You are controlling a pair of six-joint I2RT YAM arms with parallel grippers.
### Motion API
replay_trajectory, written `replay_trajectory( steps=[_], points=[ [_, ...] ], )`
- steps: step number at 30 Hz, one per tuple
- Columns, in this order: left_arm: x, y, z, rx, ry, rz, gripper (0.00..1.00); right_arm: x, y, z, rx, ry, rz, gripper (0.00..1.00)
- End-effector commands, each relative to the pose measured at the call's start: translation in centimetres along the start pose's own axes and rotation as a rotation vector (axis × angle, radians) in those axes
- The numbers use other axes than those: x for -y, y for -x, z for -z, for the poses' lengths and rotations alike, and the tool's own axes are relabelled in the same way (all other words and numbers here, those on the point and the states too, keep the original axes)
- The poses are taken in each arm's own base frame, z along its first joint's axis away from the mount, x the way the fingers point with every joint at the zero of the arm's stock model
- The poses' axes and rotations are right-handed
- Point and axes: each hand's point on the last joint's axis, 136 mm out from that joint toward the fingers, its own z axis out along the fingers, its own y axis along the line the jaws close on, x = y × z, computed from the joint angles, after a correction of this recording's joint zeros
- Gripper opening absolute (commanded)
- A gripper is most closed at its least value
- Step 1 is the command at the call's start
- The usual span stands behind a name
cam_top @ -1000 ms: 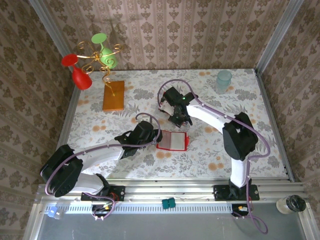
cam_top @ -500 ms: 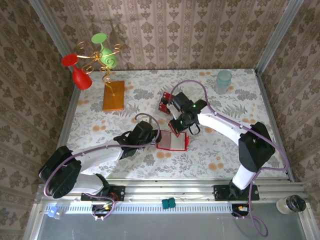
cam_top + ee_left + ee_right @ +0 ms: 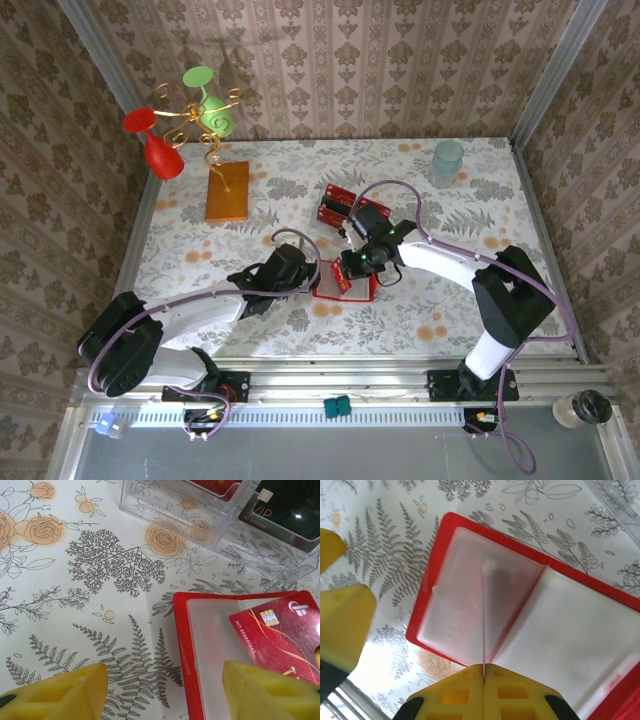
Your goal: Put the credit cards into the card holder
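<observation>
The card holder lies open on the flowered table, red-rimmed with pale clear pockets. My right gripper hovers over its left half, shut on a red credit card with a gold chip. That card is seen edge-on in the right wrist view, its lower end at the left pocket. My left gripper is open and straddles the holder's left rim, one finger over the table and one over the pocket. More red credit cards stand in a clear rack behind.
The clear rack also holds a black card. An orange-brown slab lies at the back left, beside a gold stand with red and green glasses. A pale cup stands at the back right.
My right gripper has come from the clear rack forward and down to the open holder, carrying a red card. The left arm has stayed put.
</observation>
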Motion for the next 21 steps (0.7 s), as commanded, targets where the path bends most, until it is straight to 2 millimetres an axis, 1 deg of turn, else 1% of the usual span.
replay_trajectory(
  steps=[1,9,16,21],
  points=[
    [-0.9,-0.9,-0.2,-0.022,0.038,-0.046,0.63,-0.5,0.5,-0.2,0.009,0.048,-0.031,0.0],
    [-0.8,-1.2,-0.4,-0.032,0.043,-0.074,0.63,0.6,0.4,-1.6,-0.024,0.044,-0.054,0.0],
    [-0.8,-1.8,-0.9,-0.054,0.052,-0.098,0.63,0.6,0.1,-2.7,-0.051,0.064,-0.064,0.0],
    [-0.6,-2.1,-1.4,-0.068,0.053,-0.112,0.63,0.7,-0.2,-3.1,-0.062,0.069,-0.065,0.0]
  ],
)
